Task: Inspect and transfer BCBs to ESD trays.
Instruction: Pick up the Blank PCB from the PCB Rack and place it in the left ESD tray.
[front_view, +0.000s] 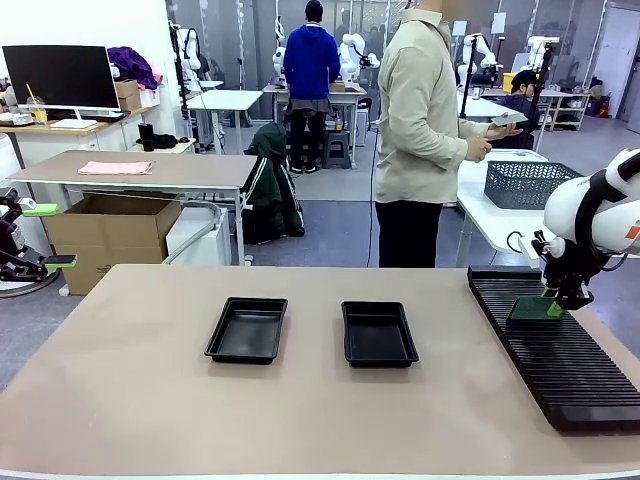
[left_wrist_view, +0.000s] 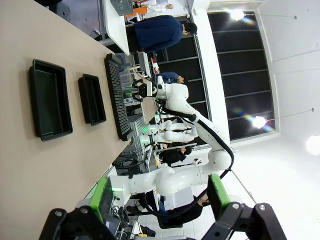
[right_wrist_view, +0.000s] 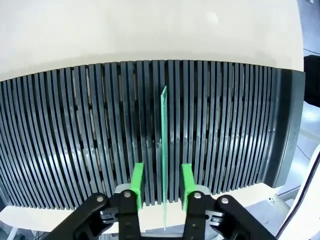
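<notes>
picking up: right gripper (right_wrist_view: 162, 172) sits round the board (right_wrist_view: 163, 115) in the rack (right_wrist_view: 75, 125), pads (right_wrist_view: 137, 182) not touching yet. next: squeeze, lift straight. left gripper (left_wrist_view: 160, 196) wide, empty.

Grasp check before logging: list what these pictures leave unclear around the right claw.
- Face of the BCB: right wrist view, seen edge-on.
- Its bottom edge: right wrist view, down between ribs of the rack.
- Pad contact of the right claw: front view, too small.
- The rack's near right corner: front view, cut by the picture's edge.
</notes>
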